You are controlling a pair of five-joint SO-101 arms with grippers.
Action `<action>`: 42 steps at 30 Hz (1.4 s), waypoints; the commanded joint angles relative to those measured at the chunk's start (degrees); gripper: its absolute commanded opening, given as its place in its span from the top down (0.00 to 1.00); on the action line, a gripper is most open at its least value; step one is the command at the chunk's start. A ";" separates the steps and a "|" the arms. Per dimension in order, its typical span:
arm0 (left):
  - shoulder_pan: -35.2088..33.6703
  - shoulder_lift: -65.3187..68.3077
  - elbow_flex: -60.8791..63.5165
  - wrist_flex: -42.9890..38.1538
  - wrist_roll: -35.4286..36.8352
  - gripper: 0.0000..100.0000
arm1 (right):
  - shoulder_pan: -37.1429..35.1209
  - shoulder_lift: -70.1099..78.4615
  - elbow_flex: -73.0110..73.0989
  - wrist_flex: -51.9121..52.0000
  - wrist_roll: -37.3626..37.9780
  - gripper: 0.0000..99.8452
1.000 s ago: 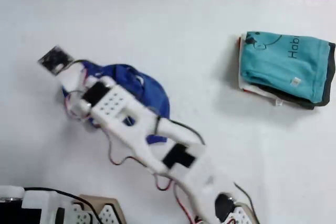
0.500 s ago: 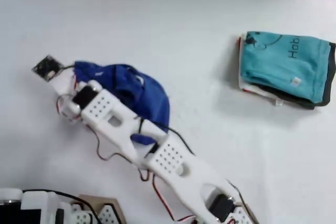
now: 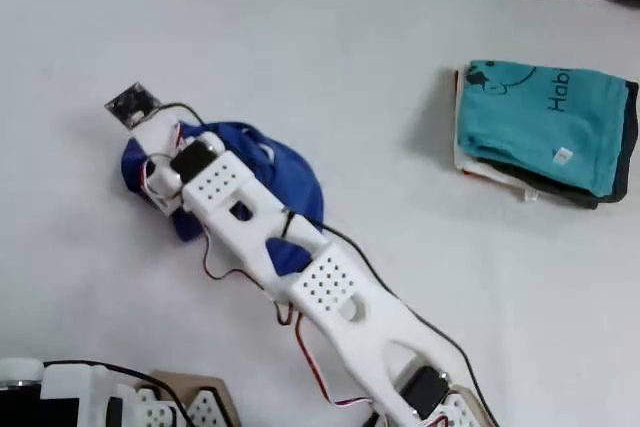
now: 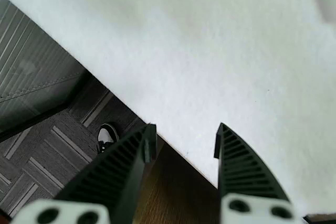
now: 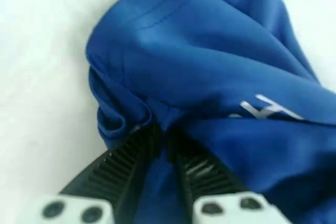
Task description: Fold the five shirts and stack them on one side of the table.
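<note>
Right tool (image 5: 160,132), jaws pinched on a bunched fold of the blue shirt (image 5: 210,61), which lies crumpled on the bench (image 3: 330,37), well apart from the folded stack (image 3: 545,127). Left tool (image 4: 181,141) hangs open over the bench edge. Step: folding, apparently of the last shirt. The next move calls for spreading the cloth flat.

Blue shirt (image 3: 295,187) partly under right arm (image 3: 330,292); teal shirt (image 3: 540,122) hides stack (image 3: 560,192) below.
</note>
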 commanded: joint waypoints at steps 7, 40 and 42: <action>2.11 -2.20 -0.22 -0.35 -0.44 0.80 | 5.14 -4.44 -17.93 15.25 0.09 0.98; 45.27 -2.11 0.48 -0.35 23.65 0.79 | 33.98 -43.82 -3.69 25.10 6.59 0.98; 50.99 -2.11 0.48 -0.35 27.08 0.79 | 33.71 -52.00 6.33 25.10 6.68 0.98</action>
